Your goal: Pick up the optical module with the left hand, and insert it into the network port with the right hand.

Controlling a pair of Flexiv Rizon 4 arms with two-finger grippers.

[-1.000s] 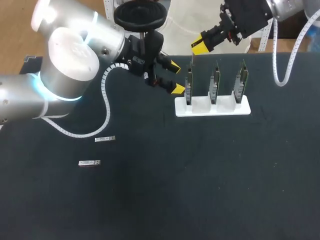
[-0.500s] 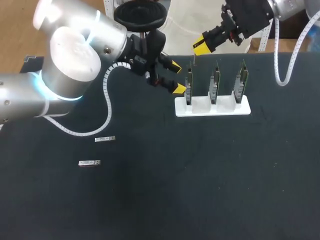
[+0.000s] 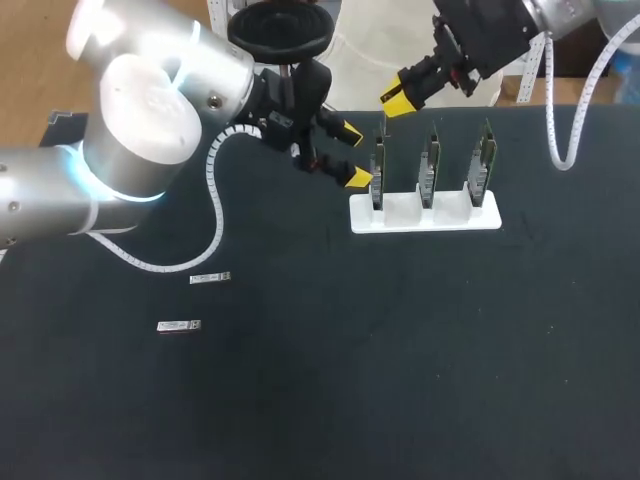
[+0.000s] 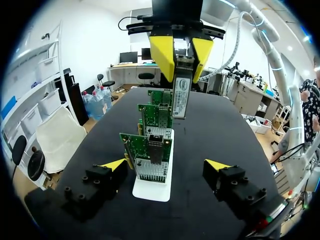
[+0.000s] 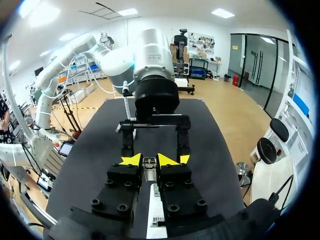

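Insertion pending: the optical module [image 4: 180,95] hangs upright, clamped in the right arm's jaws, above the row of network cards [image 4: 150,160] in the white rack [image 3: 425,215]. The left arm's jaws stand apart just beside the nearest card. Success likely depends on squaring the module's end with the port [image 4: 154,147], then pushing along the port's own axis without tilt, lest the card flex.

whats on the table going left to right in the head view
near module → far module → left card → middle card → right card; the three cards stand in the white stand
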